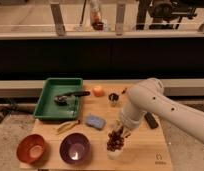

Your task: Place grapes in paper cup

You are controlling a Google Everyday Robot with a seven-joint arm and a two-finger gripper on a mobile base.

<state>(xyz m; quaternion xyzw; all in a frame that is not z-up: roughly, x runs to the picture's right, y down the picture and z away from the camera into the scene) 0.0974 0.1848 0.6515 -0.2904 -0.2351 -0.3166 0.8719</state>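
Observation:
The grapes (pixel 114 141), a dark red-purple bunch, hang right over the mouth of the small white paper cup (pixel 115 153) near the front of the wooden table, their lower part at the rim. My gripper (pixel 120 132) comes down from the white arm on the right and sits on top of the bunch, shut on it. Most of the cup is hidden behind the grapes; only its lower white wall shows.
A purple bowl (pixel 75 148) and an orange bowl (pixel 31 148) stand to the cup's left. A blue sponge (pixel 94 121), a yellow item (pixel 67 126), a green tray (pixel 50 107), an orange fruit (pixel 98 91), a small dark cup (pixel 113 98) and a black object (pixel 151 120) lie behind.

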